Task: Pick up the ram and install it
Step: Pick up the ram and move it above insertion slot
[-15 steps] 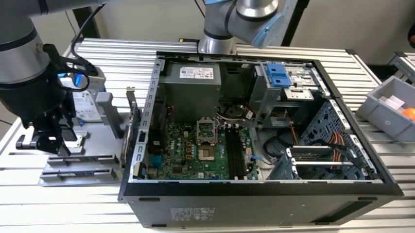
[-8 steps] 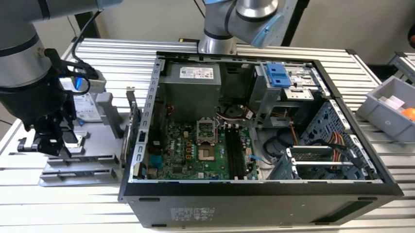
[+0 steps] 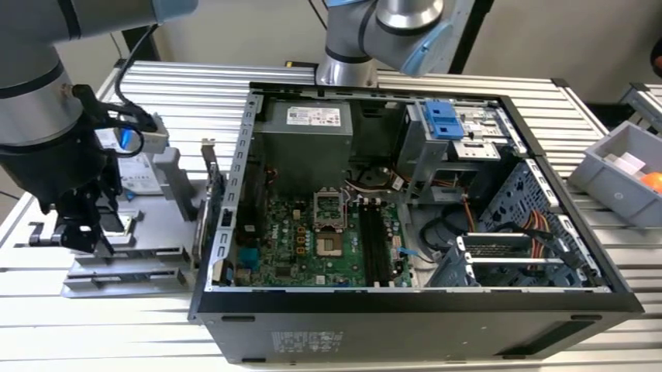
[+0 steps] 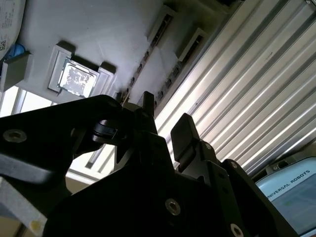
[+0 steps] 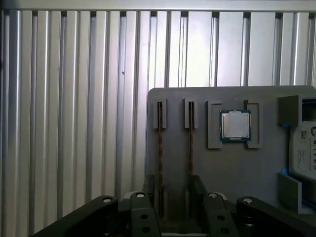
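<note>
The ram [image 5: 190, 143], a long, thin, dark circuit-board stick, stands on its narrow edge in a slot of a flat grey holder plate [image 5: 222, 168]. A second stick like it [image 5: 159, 148] sits in the neighbouring slot, parallel and just beside it. Both long axes lie flat along the plate, in line with the ribs of the silver ribbed metal table [image 5: 74, 123], one end held in a small clip and the other running in under the black claw [image 5: 173, 185]. In both wrist views the claw [image 4: 165, 112] is released, its two fingers spread with nothing between them, hovering above the sticks; I cannot tell which of the two it is lined up on. So the pick-up is not yet done, and the install is all to do. In the exterior view the long black memory slots [image 3: 374, 244] on the green motherboard, inside the open black computer case [image 3: 414, 302], look unfilled and seem to run crosswise to the ribs.
</note>
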{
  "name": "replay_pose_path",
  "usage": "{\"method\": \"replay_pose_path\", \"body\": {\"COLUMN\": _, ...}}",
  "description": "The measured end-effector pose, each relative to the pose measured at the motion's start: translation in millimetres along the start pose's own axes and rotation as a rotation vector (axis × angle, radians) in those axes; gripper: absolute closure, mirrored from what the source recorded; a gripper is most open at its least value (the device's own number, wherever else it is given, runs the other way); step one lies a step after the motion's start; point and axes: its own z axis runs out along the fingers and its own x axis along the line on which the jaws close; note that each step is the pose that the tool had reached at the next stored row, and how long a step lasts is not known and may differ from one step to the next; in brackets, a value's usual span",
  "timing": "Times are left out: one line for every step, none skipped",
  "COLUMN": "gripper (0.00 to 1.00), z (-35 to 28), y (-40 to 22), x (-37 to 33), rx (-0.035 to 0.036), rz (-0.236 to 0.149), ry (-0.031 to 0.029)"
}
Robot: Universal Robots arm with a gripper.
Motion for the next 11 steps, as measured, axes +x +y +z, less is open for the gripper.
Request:
{"method": "replay_pose_path", "body": {"gripper": 1.0, "z": 1.1, "y": 0.0, "x": -0.1, "rx": -0.0001, "rz": 0.0, "ry": 0.0019}}
{"method": "replay_pose_path", "body": {"gripper": 1.0, "z": 1.7, "y": -0.1, "x": -0.1, "rx": -0.0003, "rz": 0.0, "ry": 0.0031}}
{"method": "replay_pose_path", "body": {"gripper": 1.0, "z": 1.8, "y": -0.1, "x": -0.1, "rx": -0.0004, "rz": 0.0, "ry": 0.0032}}
{"method": "replay_pose_path", "body": {"gripper": 1.0, "z": 1.8, "y": -0.1, "x": -0.1, "rx": -0.0004, "rz": 0.0, "ry": 0.0034}}
{"method": "replay_pose_path", "body": {"gripper": 1.0, "z": 1.8, "y": 0.0, "x": -0.1, "rx": -0.0005, "rz": 0.0, "ry": 0.0035}}
{"method": "replay_pose_path", "body": {"gripper": 1.0, "z": 2.5, "y": -0.1, "x": -0.2, "rx": -0.0001, "rz": 0.0, "ry": 0.0032}}
{"method": "replay_pose_path", "body": {"gripper": 1.0, "z": 3.5, "y": -0.1, "x": -0.2, "rx": 0.0001, "rz": 0.0, "ry": 0.0038}}
{"method": "replay_pose_path", "body": {"gripper": 1.0, "z": 4.6, "y": -0.1, "x": -0.3, "rx": -0.0002, "rz": 0.0, "ry": 0.0048}}
{"method": "replay_pose_path", "body": {"gripper": 1.0, "z": 6.2, "y": -0.2, "x": -0.4, "rx": -0.0003, "rz": 0.0, "ry": 0.0061}}
{"method": "replay_pose_path", "body": {"gripper": 1.0, "z": 7.7, "y": -0.3, "x": -0.4, "rx": -0.0002, "rz": 0.0, "ry": 0.0072}}
{"method": "replay_pose_path", "body": {"gripper": 1.0, "z": 9.2, "y": -0.3, "x": -0.5, "rx": -0.0002, "rz": 0.0, "ry": 0.0085}}
